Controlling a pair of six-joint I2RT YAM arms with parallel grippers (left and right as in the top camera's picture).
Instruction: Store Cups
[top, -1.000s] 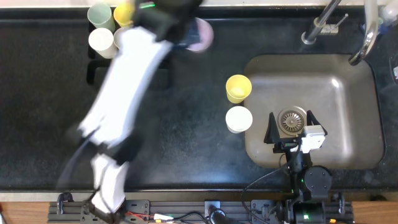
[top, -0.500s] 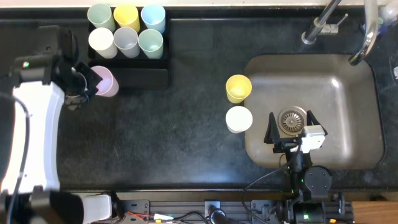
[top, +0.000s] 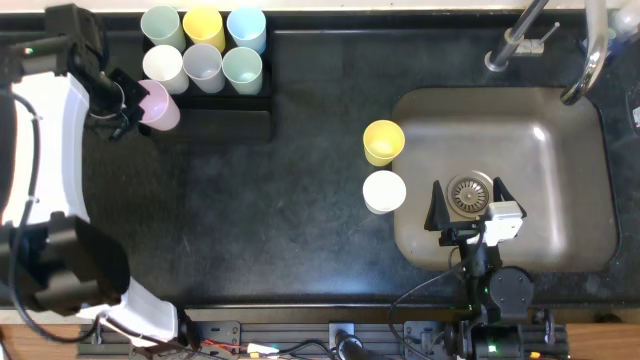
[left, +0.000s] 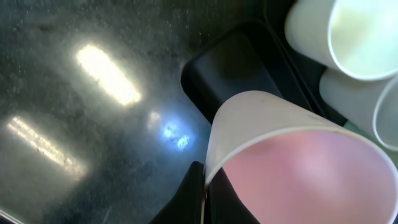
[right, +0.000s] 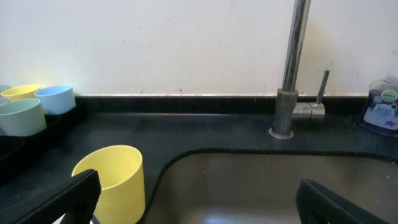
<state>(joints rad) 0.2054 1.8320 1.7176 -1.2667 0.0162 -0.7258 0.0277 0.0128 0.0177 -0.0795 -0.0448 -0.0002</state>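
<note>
**Pink cup carried by its rim beside the storage tray**

Nearest the arm bases, the right gripper (top: 468, 205) sits over the sink (top: 560, 130) with its fingers spread wide and nothing between them. Just beside the sink's left edge, a white cup (top: 384, 191) and a yellow cup (top: 383, 141) stand mouth-up on the counter (top: 300, 220), close together and not yet stored. Farther off, the left gripper (left: 204, 186) pinches the wall of the pink cup (left: 298, 168) at its rim, one finger inside and one outside. The cup hangs at the left end of the black tray (top: 235, 125), whose front row is bare. Six cups (top: 203, 65) fill the rows behind. The cups look like light, thin-walled, smooth plastic. A rim pinch probably suits them, though hard pressure could flex the wall and a loose hold could let it slip.
</note>
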